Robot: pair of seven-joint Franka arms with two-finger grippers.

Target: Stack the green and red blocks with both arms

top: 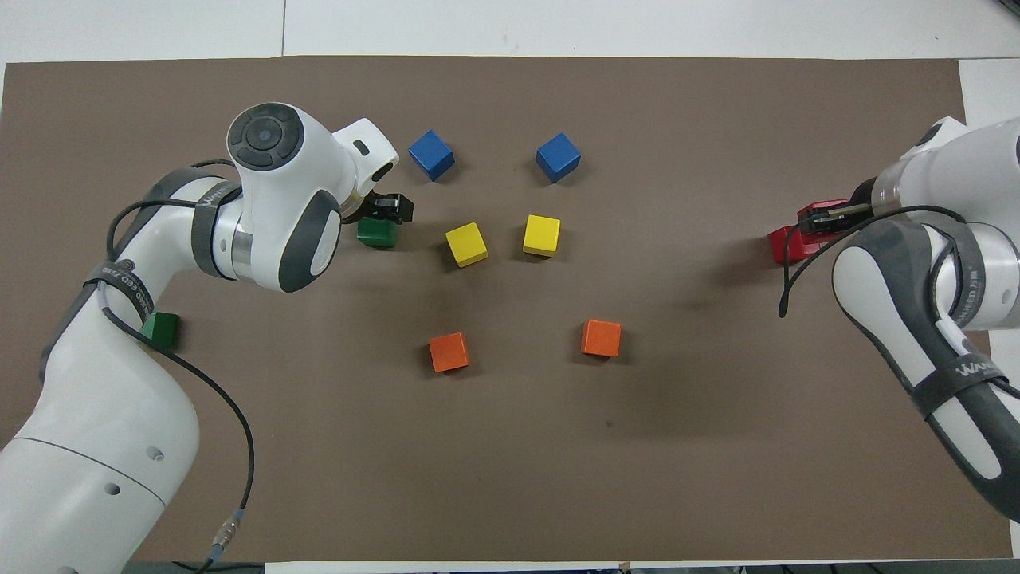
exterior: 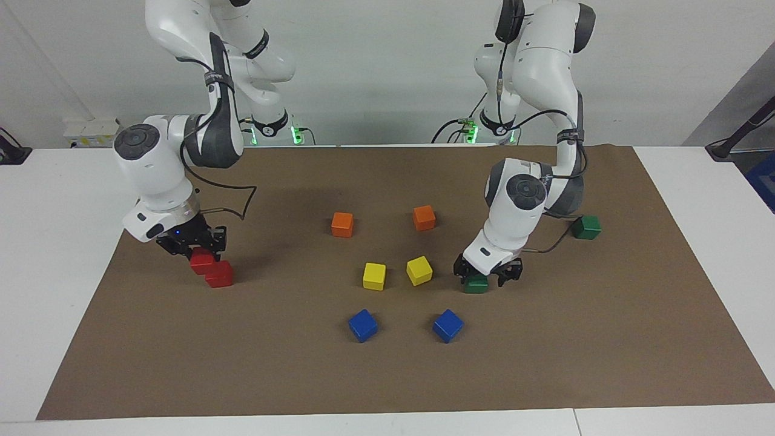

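Observation:
My right gripper (exterior: 195, 247) is shut on a red block (exterior: 201, 260) and holds it tilted well above the mat, against the second red block (exterior: 219, 274) toward the right arm's end. Both reds show in the overhead view (top: 821, 214) (top: 791, 243), partly covered by the right gripper (top: 833, 214). My left gripper (exterior: 488, 274) is down over a green block (exterior: 476, 283) that rests on the mat, and is open; it shows in the overhead view too (top: 377, 233). The second green block (exterior: 586, 227) lies nearer the robots, under the left arm (top: 162, 328).
Two orange cubes (exterior: 342, 224) (exterior: 424, 217), two yellow cubes (exterior: 374, 276) (exterior: 419, 270) and two blue cubes (exterior: 362, 325) (exterior: 448, 325) lie in rows mid-table on the brown mat (exterior: 605, 351). One yellow cube stands close beside the left gripper.

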